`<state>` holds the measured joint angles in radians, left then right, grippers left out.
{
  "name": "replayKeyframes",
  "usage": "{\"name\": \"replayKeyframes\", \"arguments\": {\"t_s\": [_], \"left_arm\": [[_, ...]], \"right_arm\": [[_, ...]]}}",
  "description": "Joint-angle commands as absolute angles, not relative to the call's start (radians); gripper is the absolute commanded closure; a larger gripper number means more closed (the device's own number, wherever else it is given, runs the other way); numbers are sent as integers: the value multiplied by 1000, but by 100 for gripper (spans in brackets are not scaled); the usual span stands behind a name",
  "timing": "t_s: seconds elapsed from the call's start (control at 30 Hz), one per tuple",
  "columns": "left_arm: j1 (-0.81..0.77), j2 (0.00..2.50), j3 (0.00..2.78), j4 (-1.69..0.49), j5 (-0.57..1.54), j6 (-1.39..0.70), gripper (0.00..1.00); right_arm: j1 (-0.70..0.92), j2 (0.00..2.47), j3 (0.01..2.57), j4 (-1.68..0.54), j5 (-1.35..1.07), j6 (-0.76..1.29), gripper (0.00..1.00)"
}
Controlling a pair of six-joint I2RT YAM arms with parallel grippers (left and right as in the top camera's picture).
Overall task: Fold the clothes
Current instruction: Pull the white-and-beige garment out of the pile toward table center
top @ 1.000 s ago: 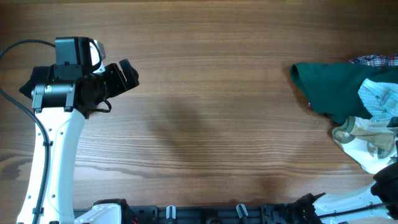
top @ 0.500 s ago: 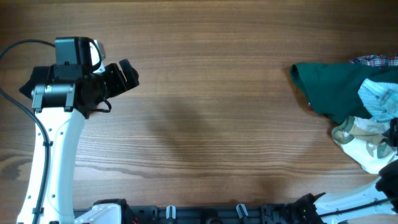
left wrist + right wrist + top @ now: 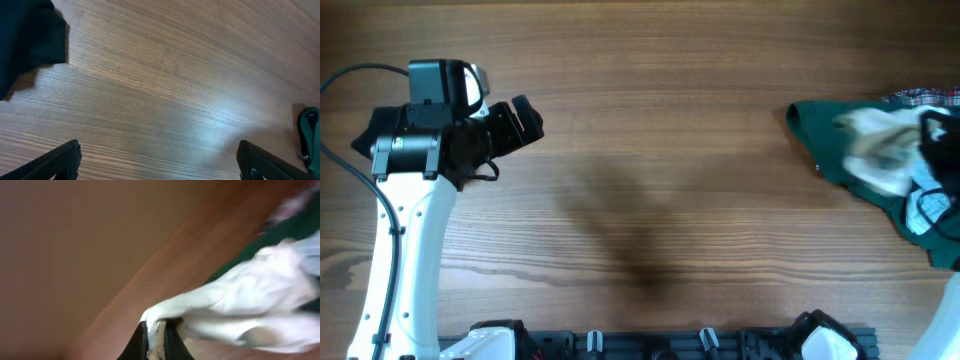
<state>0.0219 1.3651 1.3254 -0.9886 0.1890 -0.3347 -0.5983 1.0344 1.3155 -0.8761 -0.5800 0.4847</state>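
Right pincer (image 3: 157, 339) clamped on cream garment (image 3: 878, 150), above dark green garment (image 3: 825, 135). Left pincer (image 3: 527, 118) open, idle. Drag clear to bare bench (image 3: 670, 120) middle, spread flat.

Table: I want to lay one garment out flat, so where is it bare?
The table is bare between the left gripper and the green garment. The right edge is crowded: there the right gripper pinches the cream garment.
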Motion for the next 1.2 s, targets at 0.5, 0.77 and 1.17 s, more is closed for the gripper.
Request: {"name": "replayKeyframes", "arguments": {"t_s": [0.5, 0.77, 1.17], "left_arm": [[-250, 1375, 1343, -974, 331, -323, 96], [-501, 1402, 1343, -879, 241, -322, 96], [-443, 1404, 1343, -883, 241, -322, 92]], "right_arm": [[-19, 1227, 1316, -714, -583, 354, 96], [-20, 1227, 1316, -727, -173, 697, 96], [45, 1256, 1316, -738, -60, 921, 96]]}}
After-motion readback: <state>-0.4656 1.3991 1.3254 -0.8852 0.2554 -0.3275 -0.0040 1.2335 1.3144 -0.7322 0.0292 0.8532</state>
